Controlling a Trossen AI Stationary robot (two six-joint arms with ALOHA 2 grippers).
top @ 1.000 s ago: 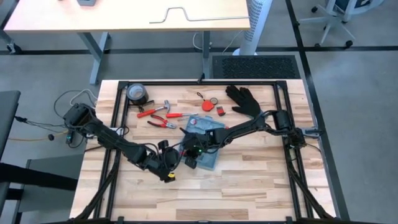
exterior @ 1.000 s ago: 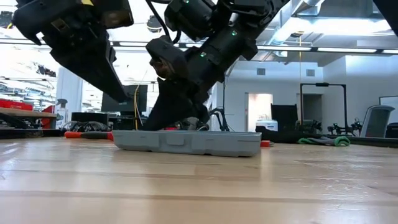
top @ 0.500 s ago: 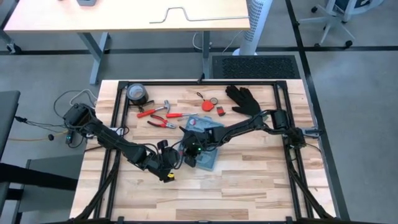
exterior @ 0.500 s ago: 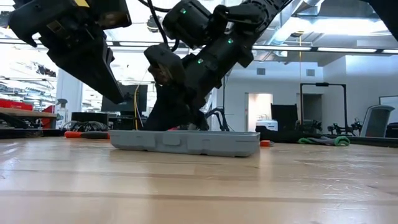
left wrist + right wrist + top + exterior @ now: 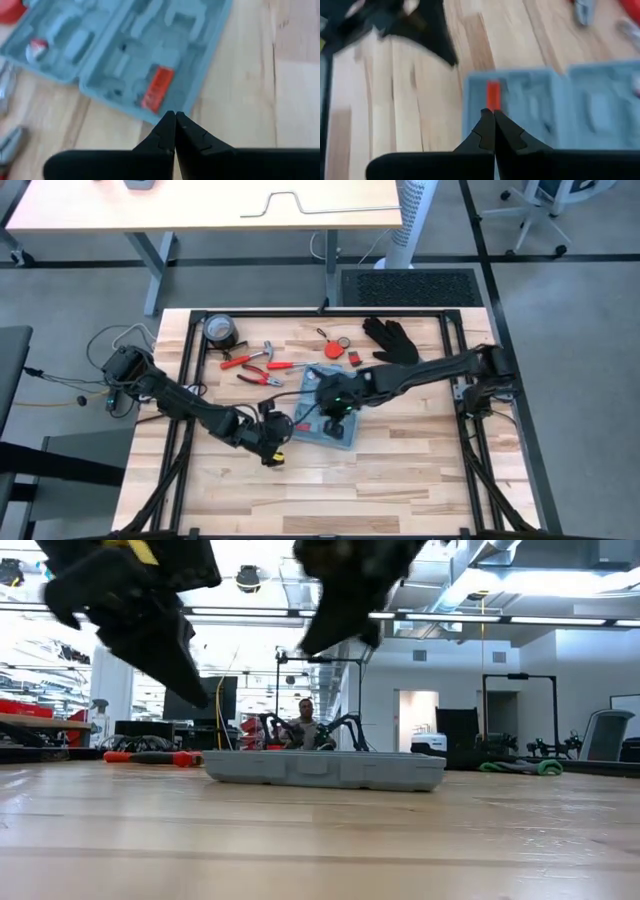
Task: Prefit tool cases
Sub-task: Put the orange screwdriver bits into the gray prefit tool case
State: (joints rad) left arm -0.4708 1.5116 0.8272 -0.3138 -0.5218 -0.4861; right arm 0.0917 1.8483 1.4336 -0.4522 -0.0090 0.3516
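pliers (image 5: 262,378) just beside tool case (image 5: 322,405)

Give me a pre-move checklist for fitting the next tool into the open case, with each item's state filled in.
1. Tool case lies open and flat on the table: ok.
2. Orange tool sits in a recess: ok.
3. Left gripper shut, empty, just off the case edge: ok.
4. Right gripper shut, empty, above the case: ok.
5. Red-handled pliers lie loose beside the case: ok.
6. Which recess fits which tool: cannot tell.
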